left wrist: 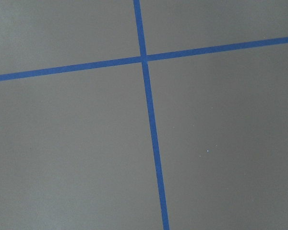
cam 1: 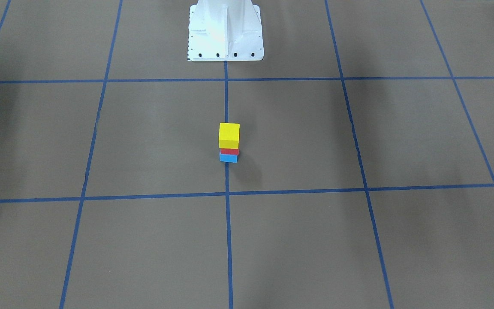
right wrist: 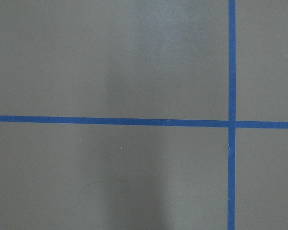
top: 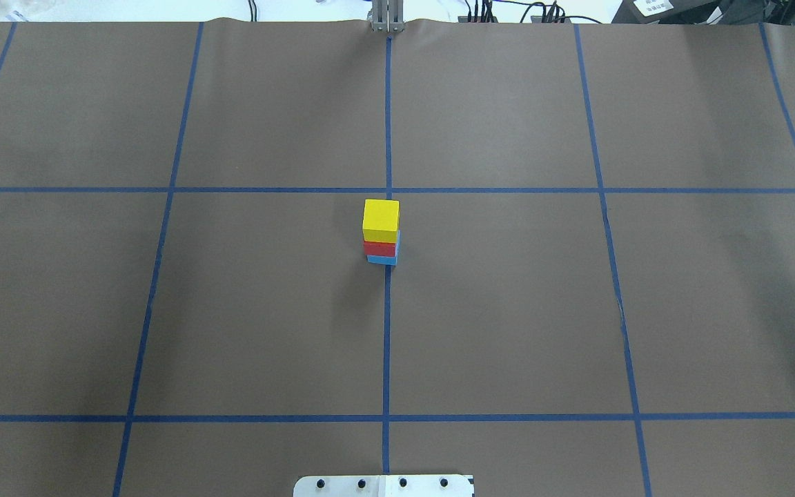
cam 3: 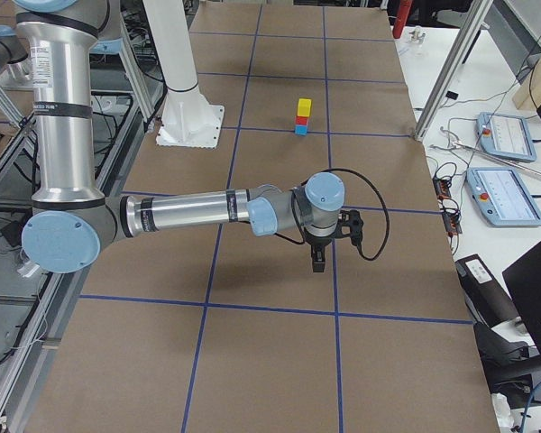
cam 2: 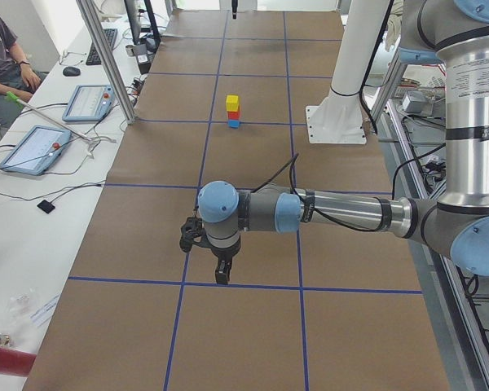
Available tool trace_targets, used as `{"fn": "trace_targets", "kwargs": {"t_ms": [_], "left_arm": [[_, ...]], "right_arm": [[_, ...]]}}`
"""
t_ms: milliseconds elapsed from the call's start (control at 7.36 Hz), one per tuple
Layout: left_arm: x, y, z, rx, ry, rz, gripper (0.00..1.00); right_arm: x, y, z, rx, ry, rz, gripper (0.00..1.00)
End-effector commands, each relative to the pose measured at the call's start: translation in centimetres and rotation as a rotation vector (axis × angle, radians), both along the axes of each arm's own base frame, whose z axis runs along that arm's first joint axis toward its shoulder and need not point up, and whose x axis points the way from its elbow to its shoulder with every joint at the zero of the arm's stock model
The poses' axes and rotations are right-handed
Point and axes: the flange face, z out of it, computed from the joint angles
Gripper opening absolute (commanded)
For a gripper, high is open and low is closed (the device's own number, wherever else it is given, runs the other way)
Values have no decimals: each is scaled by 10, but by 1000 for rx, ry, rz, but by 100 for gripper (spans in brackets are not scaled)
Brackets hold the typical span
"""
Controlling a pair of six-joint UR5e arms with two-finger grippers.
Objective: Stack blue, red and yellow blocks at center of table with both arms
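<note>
A stack of three blocks stands at the table's centre: the blue block [top: 382, 259] at the bottom, the red block [top: 379, 248] on it, the yellow block [top: 380, 219] on top. The stack also shows in the front view [cam 1: 229, 142], in the exterior left view [cam 2: 232, 112] and in the exterior right view [cam 3: 302, 117]. My left gripper [cam 2: 221, 275] hangs over the table's left end, far from the stack. My right gripper [cam 3: 318, 262] hangs over the right end, also far from it. Neither holds a block; I cannot tell whether they are open or shut.
The robot's white base [cam 1: 224, 32] stands on the near side of the stack. Blue tape lines [top: 387, 331] grid the brown table. An operator [cam 2: 4, 65], tablets [cam 2: 34, 148] and poles [cam 2: 106, 57] are along the far side. Both wrist views show only table and tape.
</note>
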Motion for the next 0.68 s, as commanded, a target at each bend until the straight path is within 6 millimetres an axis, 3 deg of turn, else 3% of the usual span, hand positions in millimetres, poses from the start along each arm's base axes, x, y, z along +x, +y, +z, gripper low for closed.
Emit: {"fn": "trace_targets", "kwargs": {"t_ms": [0,543], "left_arm": [[-3,2,-3,-85,72,-78,100],[-4,8,-2,-60,83,-81,100]], "right_arm": [[-3,-12,13,54,42,-63,100],[-6,-19,7,60,43,-72,100]]}}
